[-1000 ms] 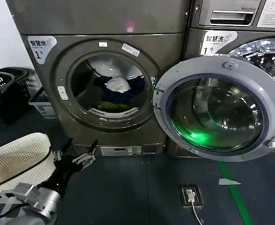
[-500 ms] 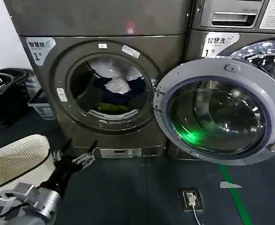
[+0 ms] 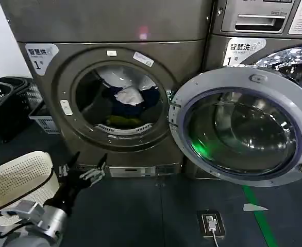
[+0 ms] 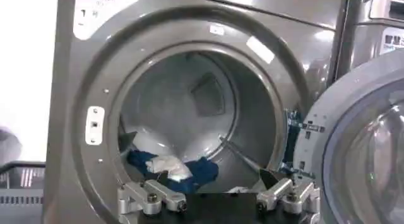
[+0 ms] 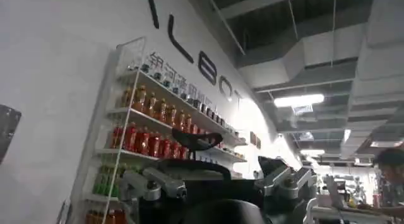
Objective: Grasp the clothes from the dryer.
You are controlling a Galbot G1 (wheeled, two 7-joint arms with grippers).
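Below the dryer [image 3: 115,92] port, left hand [image 3: 82,168] stays spread and low; view edged nearer, clothes [image 3: 128,100] not yet reached.

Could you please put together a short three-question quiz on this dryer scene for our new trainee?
1. True or false: the dryer door is swung open.
2. Where are the clothes? A) in the cream basket B) inside the drum C) on the floor
3. Which gripper is low in front of the dryer, and how do its fingers stand?

Key
1. True.
2. B.
3. The left gripper, fingers open and holding nothing, below the port. The right gripper is open too, facing a shelf of bottles.
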